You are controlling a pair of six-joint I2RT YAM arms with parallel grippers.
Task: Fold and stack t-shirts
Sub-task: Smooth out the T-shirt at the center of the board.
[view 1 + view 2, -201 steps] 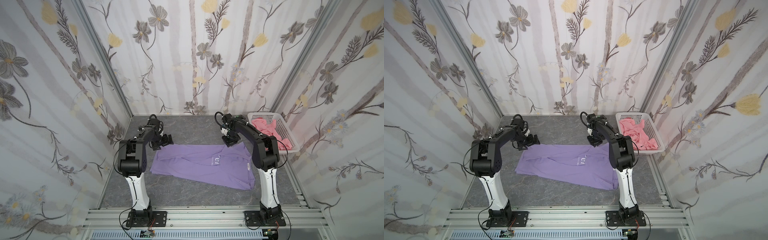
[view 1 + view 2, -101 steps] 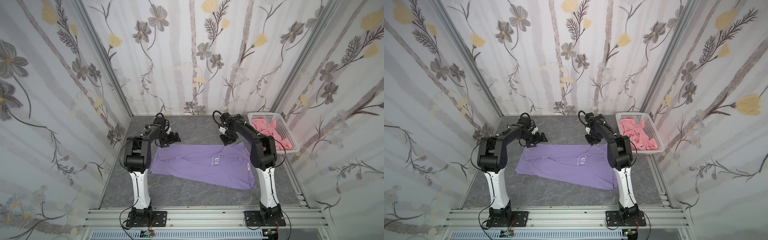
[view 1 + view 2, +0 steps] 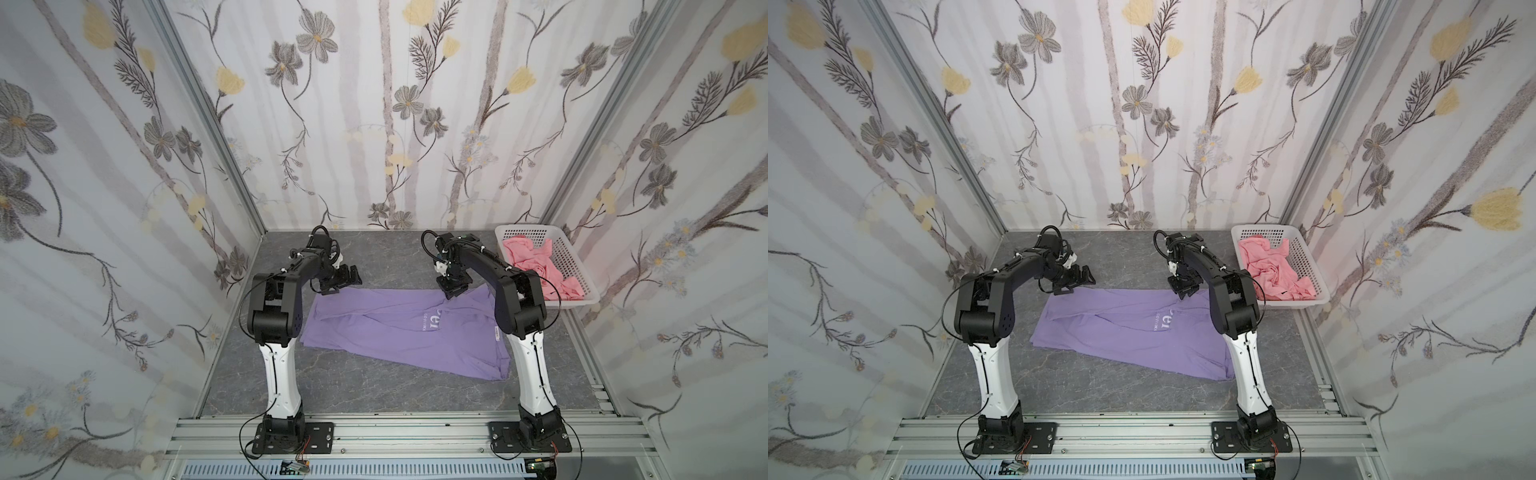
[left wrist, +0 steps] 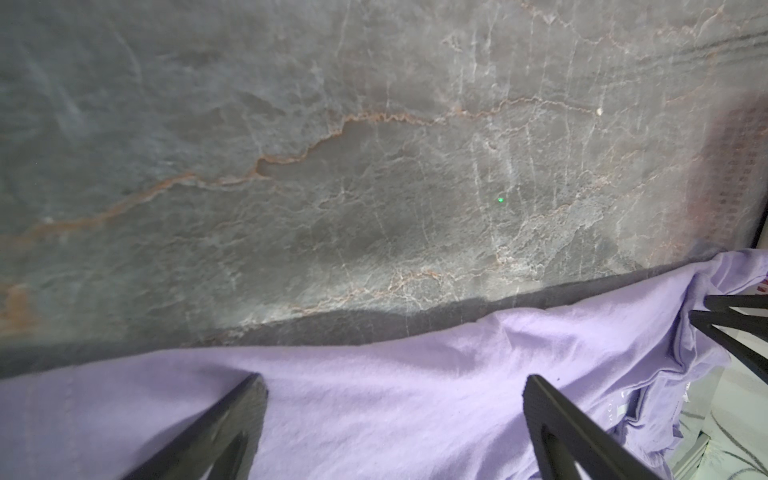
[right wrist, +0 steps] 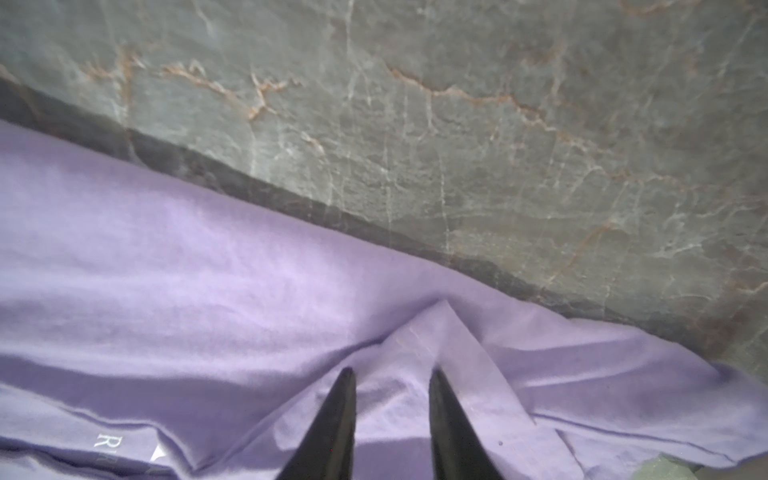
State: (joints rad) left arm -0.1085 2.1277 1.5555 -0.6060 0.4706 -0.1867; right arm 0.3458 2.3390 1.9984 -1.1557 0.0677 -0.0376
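Step in hand: folding the shirt (image 3: pixel 395 332). Stacking has not begun. The shirt lies flat on the table (image 3: pixel 374 253), stretched across between the two arms. A flap is folded over its middle and part-covers the white lettering. Its near edge runs slanted, and there are wrinkles at the right end. The pink garment (image 3: pixel 536 266) sits crumpled in the basket (image 3: pixel 579 270) at the far right, apart from the shirt and not folded.

Left gripper (image 3: pixel 341 280): jaws wide apart with nothing between them, over the shirt's far-left corner. The left wrist view shows both fingers (image 4: pixel 232 415) over plain cloth just inside the far edge. Whether the tips touch the cloth I cannot tell.

Right gripper (image 3: pixel 454 291): at the shirt's far edge, toward the right end. In the right wrist view the jaws stand narrow and a raised ridge of purple cloth runs between the fingers (image 5: pixel 338 415). That reads as not yet clamped on the shirt.

Judgement: this is the grasp phase of the next fold, with neither side gripped yet.
- The left should drop onto the far-left edge and close on the cloth, taking all layers.
- Both then lift together and carry the far edge toward the near edge, at the same height and pace, so the crease stays straight.

Risks: the left may catch only the top layer, or the right may pull early and drag the shirt toward the basket.
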